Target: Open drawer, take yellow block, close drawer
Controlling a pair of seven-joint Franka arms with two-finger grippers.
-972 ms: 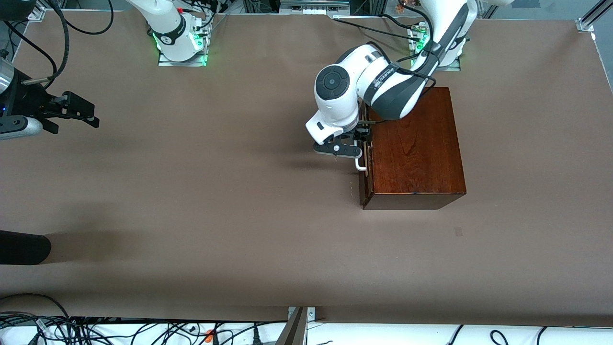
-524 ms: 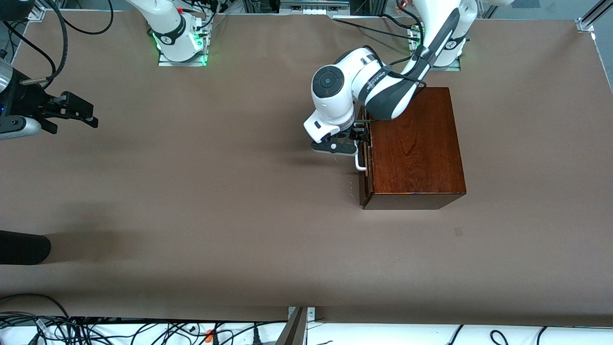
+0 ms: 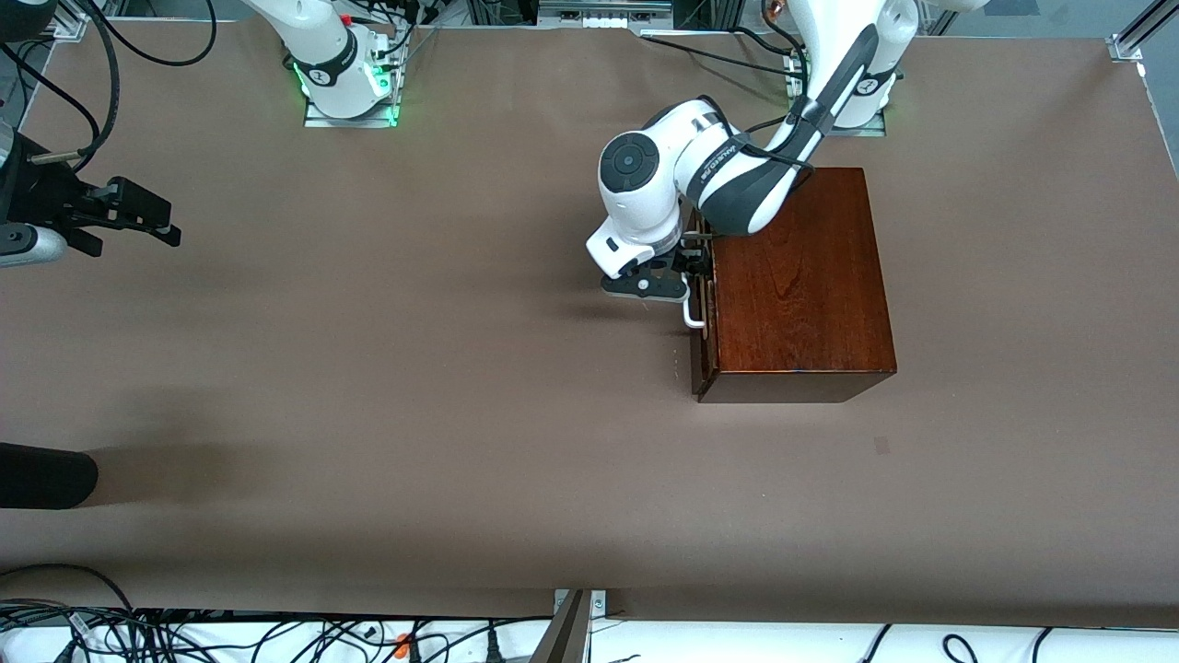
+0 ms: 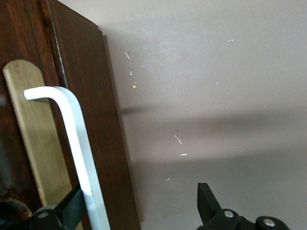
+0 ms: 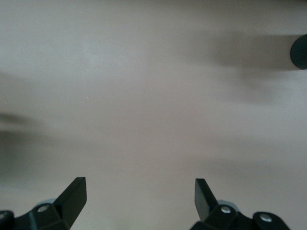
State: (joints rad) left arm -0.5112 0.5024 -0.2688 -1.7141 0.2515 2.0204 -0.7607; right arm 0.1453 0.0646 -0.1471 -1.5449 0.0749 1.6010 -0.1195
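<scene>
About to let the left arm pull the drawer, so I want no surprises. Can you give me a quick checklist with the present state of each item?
1. Left gripper open at the handle: ok, the white bar sits between its fingers, close against one of them.
2. Handle clamped: not ok, the fingers stand wide apart.
3. Drawer shut in the wooden box: ok, its front lies about flush.
4. Table in front of the drawer free for it to slide out: ok.
5. Right gripper out of the way: ok, open, waiting over the right arm's end of the table.
6. Yellow block inside: cannot tell.
</scene>
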